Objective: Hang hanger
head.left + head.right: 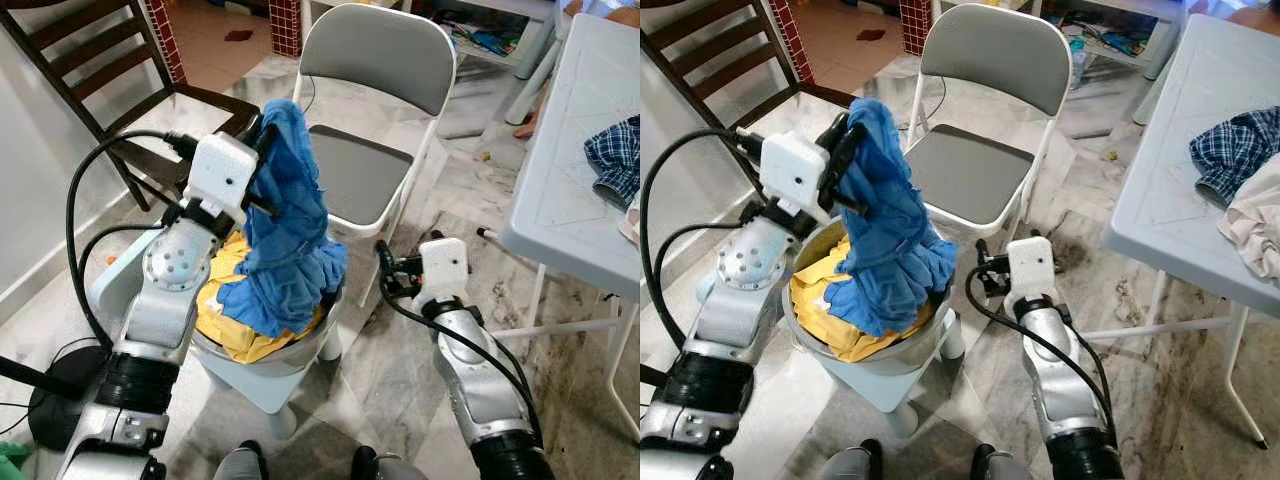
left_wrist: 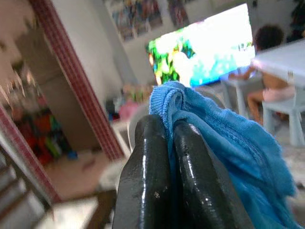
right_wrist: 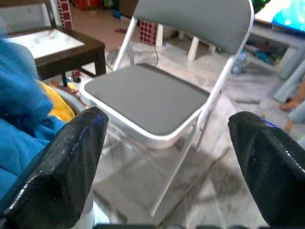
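Blue cloth (image 1: 288, 225) is what you have in hand right now, not a hanger; no hanger can be made out among these things, so judge the task as barely started. Your left gripper (image 1: 845, 150) is pinched tight on the cloth's top edge and holds it raised above the metal basin (image 1: 880, 362), and that's why the rest of it drapes straight down, its lower folds touching the yellow cloth (image 1: 235, 325) piled inside. In the left wrist view the two black fingers (image 2: 143, 181) are pressed together with the blue fabric bunched between and over them, a firm enough grip to lift by.

Look at the basin: it sits on a small white stool (image 1: 262, 382) right in front of you, which keeps the laundry at arm height. Your right gripper (image 1: 383, 268) hangs low just beside the basin's rim, fingers spread wide and empty, pointed at the grey folding chair (image 3: 157, 95) behind. It looks parked there to take the cloth's free end, or to stay clear of the lift.

Further out, a dark wooden chair (image 1: 100, 70) stands at your left, and a white table (image 1: 1160, 200) at your right carries a plaid shirt (image 1: 1235, 150) and a pale garment (image 1: 1260, 225) near its edge. Someone sits in the background of the left wrist view, well away.
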Available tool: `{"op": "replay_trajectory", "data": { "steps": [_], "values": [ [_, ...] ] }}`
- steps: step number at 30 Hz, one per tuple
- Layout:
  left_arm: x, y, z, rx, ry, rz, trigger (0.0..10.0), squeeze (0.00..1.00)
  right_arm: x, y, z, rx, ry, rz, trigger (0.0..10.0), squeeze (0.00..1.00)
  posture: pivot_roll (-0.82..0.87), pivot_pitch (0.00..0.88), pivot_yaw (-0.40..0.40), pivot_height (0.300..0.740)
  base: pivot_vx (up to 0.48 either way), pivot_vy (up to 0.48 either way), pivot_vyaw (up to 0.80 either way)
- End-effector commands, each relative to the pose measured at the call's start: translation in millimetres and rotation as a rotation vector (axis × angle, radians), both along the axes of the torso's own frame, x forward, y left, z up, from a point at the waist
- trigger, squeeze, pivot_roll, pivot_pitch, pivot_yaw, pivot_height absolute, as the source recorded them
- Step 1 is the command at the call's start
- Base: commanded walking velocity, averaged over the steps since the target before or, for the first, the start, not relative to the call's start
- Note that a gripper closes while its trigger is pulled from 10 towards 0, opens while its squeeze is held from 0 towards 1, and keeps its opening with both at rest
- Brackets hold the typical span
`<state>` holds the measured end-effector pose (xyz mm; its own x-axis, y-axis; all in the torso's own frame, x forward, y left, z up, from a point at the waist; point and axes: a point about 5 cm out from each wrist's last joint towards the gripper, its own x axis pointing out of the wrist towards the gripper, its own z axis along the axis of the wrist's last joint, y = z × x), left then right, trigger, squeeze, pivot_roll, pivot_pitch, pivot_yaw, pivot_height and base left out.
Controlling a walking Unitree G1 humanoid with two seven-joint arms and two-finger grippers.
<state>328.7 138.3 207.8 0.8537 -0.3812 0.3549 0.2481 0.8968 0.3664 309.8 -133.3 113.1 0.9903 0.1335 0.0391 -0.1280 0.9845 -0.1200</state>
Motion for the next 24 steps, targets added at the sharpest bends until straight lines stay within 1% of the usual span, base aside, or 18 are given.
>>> {"op": "replay_trajectory", "data": {
  "steps": [1,2,3,5,7,9,11,12,13,14,17,18,19,20,21,22,23,24],
  "values": [
    [-4.4,1.2,-8.4,-0.038,0.053,0.003,0.0,0.0,-5.7,-7.0,-2.4,0.029,0.021,-0.03,10.0,0.0,0.17,0.169,0.015,0.74,0.0,0.0,-0.69],
    [-4.4,1.2,-8.4,-0.038,0.053,0.003,0.0,0.0,-5.7,-7.0,-2.4,0.029,0.021,-0.03,10.0,0.0,0.17,0.169,0.015,0.74,0.0,0.0,-0.69],
    [-8.9,1.9,-19.6,-0.063,0.107,-0.003,0.0,0.0,-8.3,-8.2,-1.9,0.033,0.022,-0.036,10.0,0.0,0.16,0.173,0.018,0.74,0.0,0.0,-0.68],
    [-13.6,2.4,-31.2,-0.1,0.166,-0.01,0.0,0.0,-10.7,-9.7,-2.6,0.037,0.027,-0.044,10.0,0.0,0.16,0.179,0.02,0.74,0.0,0.0,-0.78],
    [-17.1,3.4,-44.8,-0.135,0.245,0.002,0.0,0.0,-13.6,-11.6,-4.4,0.04,0.038,-0.054,10.0,0.0,0.16,0.182,0.019,0.74,0.0,0.0,-0.78],
    [-19.8,4.9,-57.1,-0.205,0.327,0.025,0.0,0.0,-16.1,-13.3,-6.0,0.051,0.05,-0.065,10.0,0.0,0.16,0.183,0.018,0.74,0.0,0.0,-0.79],
    [-22.2,5.4,-62.9,-0.232,0.372,0.039,0.0,0.0,-17.4,-13.5,-6.1,0.049,0.052,-0.064,10.0,0.0,0.16,0.183,0.016,0.74,0.0,0.0,-0.79],
    [-23.8,6.3,-67.0,-0.265,0.4,0.073,0.0,0.0,-17.8,-13.9,-5.9,0.05,0.053,-0.066,10.0,0.0,0.16,0.181,0.013,0.74,0.0,0.0,-0.63],
    [-23.8,6.3,-67.0,-0.265,0.4,0.073,0.0,0.0,-17.8,-13.9,-5.9,0.05,0.053,-0.066,10.0,0.0,0.16,0.181,0.013,0.74,0.0,0.0,-0.63],
    [-25.0,6.0,-70.1,-0.29,0.428,0.083,0.0,0.0,-17.6,-14.3,-5.1,0.053,0.053,-0.068,10.0,0.0,0.16,0.18,0.013,0.74,0.0,0.0,0.0],
    [-25.3,4.5,-72.8,-0.29,0.461,0.11,0.0,0.0,-15.9,-16.7,-3.4,0.07,0.05,-0.087,10.0,0.0,0.16,0.174,0.018,0.74,0.0,0.0,0.0],
    [-25.2,3.7,-72.5,-0.292,0.466,0.109,0.7,0.0,-15.4,-18.1,-2.7,0.083,0.049,-0.098,10.0,0.0,0.16,0.174,0.018,0.74,0.0,0.0,0.0],
    [-25.3,2.7,-71.5,-0.297,0.472,0.104,0.7,0.0,-15.1,-19.6,-2.1,0.097,0.049,-0.109,10.0,0.0,0.16,0.174,0.018,0.74,0.0,0.0,0.0],
    [-24.9,3.0,-70.7,-0.303,0.469,0.111,3.6,0.0,-14.9,-20.8,-1.9,0.116,0.049,-0.122,10.0,0.0,0.16,0.164,0.023,0.74,0.0,0.0,0.0],
    [-24.6,3.6,-70.3,-0.306,0.469,0.115,3.3,0.0,-14.6,-22.6,-1.2,0.14,0.047,-0.137,10.0,0.0,0.16,0.161,0.024,0.74,0.0,0.0,0.0],
    [-24.6,4.4,-71.0,-0.315,0.479,0.115,3.6,0.0,-14.7,-25.3,0.4,0.176,0.039,-0.16,10.0,0.0,0.16,0.153,0.027,0.74,0.0,0.0,0.0],
    [-24.6,4.4,-71.0,-0.315,0.479,0.115,3.6,0.0,-14.7,-25.3,0.4,0.176,0.039,-0.16,10.0,0.0,0.16,0.153,0.027,0.74,0.0,0.0,0.0],
    [-24.9,4.7,-73.1,-0.327,0.499,0.107,10.0,0.0,-15.3,-27.3,2.3,0.195,0.029,-0.171,10.0,0.0,0.16,0.144,0.028,0.74,0.0,0.0,0.0]
  ]
}}
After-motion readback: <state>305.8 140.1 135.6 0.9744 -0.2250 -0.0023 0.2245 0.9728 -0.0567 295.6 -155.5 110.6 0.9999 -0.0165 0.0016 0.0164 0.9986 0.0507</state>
